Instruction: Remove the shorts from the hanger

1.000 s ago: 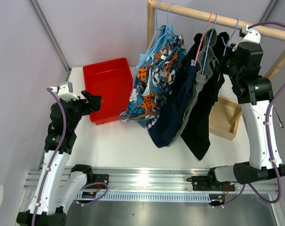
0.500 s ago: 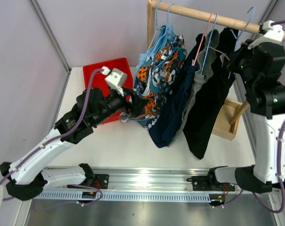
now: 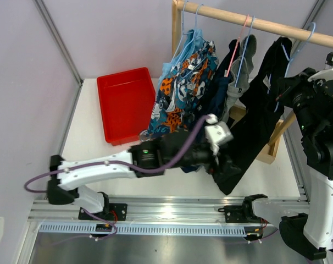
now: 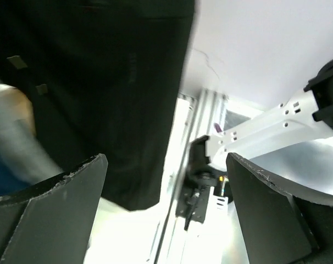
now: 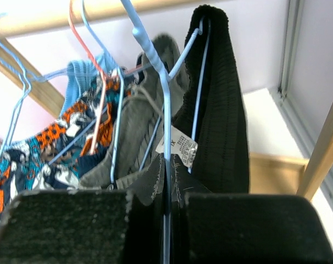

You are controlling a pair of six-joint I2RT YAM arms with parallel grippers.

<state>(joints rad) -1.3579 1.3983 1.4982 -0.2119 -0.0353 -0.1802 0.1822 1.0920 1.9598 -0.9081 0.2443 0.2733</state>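
Black shorts [image 3: 258,113] hang on a blue hanger [image 3: 298,47] at the right end of the wooden rail [image 3: 227,16]. My right gripper [image 3: 287,88] is shut on the hanger wire [image 5: 155,60]. My left gripper [image 3: 228,165] is open and empty, low by the hem of the black shorts [image 4: 100,82], which lies ahead and left of my fingers [image 4: 51,214]. The patterned shorts [image 3: 183,88], light blue shorts [image 3: 171,69], navy shorts [image 3: 207,113] and grey shorts [image 3: 242,69] hang further left.
A red bin [image 3: 125,102] sits on the table at the back left. The rack's wooden base [image 3: 272,147] and slanted strut [image 3: 284,124] stand at the right. The metal rail with the arm bases [image 3: 172,212] runs along the near edge.
My left arm swung from the red bin across to the hem of the black shorts. My right gripper drew the hanger and black shorts rightward along the rail, away from the others.
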